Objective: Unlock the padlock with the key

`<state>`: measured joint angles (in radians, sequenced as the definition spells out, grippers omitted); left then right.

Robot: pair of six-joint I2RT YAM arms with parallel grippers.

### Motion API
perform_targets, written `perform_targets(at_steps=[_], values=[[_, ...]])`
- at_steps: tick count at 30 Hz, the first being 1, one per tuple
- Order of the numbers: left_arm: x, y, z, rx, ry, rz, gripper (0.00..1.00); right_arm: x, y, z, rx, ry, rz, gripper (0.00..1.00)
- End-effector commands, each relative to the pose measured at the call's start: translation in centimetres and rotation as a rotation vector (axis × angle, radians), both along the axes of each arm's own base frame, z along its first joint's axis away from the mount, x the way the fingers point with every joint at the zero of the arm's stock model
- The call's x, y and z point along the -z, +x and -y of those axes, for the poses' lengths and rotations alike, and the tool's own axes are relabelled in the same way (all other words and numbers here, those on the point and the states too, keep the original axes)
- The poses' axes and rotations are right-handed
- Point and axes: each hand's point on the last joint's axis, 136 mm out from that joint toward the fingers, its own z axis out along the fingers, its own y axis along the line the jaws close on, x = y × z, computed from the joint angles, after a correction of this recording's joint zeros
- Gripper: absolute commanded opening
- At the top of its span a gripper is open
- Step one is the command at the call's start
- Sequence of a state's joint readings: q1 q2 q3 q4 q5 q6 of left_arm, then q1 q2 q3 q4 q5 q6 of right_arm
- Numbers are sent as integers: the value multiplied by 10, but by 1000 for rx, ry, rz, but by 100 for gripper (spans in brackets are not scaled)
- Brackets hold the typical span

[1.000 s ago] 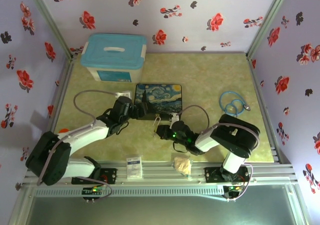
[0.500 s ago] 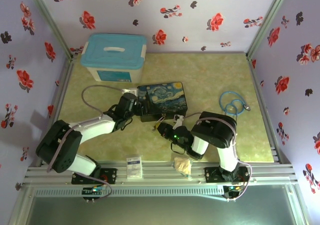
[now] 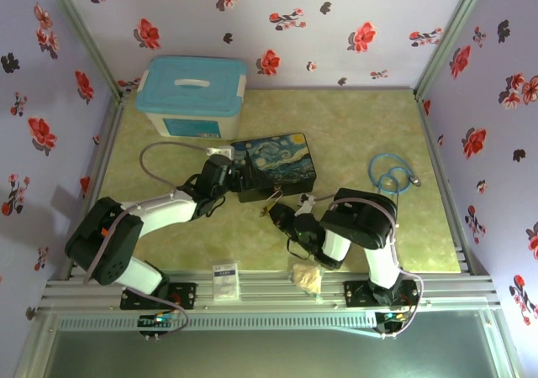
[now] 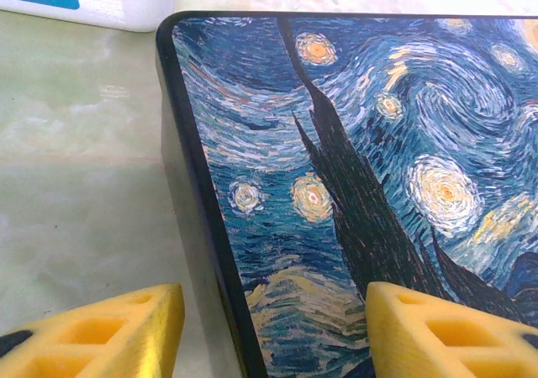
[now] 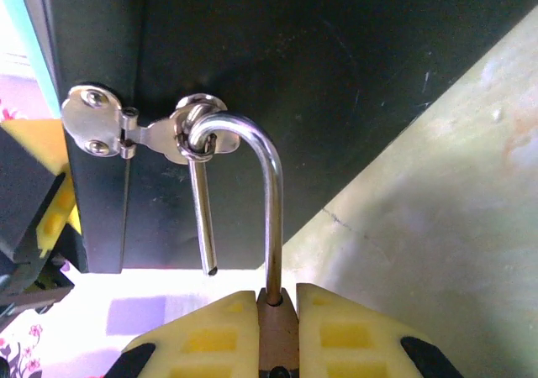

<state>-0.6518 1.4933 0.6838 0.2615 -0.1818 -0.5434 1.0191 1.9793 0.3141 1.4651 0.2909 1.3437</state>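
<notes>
We see a pale green marbled worktop point(image 3: 353, 126). A blue-lidded bin point(image 3: 193, 92) stands in its far left corner, and a starry box point(image 3: 276, 166) lies near the middle. A blue looped tube point(image 3: 391, 175) lies toward the right edge. By the near edge lie a beige wad point(image 3: 306, 275) and a white card point(image 3: 225, 281).

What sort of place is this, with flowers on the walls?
Probably a staged robot test booth, not a lived-in room: flower-print walls enclose a small table, two robot arms are bolted at its near edge, and a starry-night box and teal-lidded tub serve as props.
</notes>
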Motion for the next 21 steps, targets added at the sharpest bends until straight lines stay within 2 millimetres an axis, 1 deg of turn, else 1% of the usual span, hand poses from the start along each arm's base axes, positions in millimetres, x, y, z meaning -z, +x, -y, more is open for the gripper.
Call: perform_targets(at_steps=[1,3,8,11,15,17,20,21], values=[[46,-19,-27,-35,134,-127,58,25,11,23,130,-83,-41,0],[45,-19,-27,-30,139,-124,58,18,13,18,126,-69,-24,0],[42,-19,-25,-18,139,-118,58,14,19,25,192,-26,-38,0],[39,-18,-22,-6,132,-115,58,4,21,19,177,-9,-19,0],[38,-17,-21,-2,132,-115,58,-7,22,21,160,-16,14,0],[38,-17,-20,1,130,-115,58,-6,23,21,154,-17,10,0],[39,-17,-18,2,123,-117,58,1,25,23,154,1,-27,0],[39,-17,-19,1,122,-120,57,-1,25,23,150,4,-22,0]])
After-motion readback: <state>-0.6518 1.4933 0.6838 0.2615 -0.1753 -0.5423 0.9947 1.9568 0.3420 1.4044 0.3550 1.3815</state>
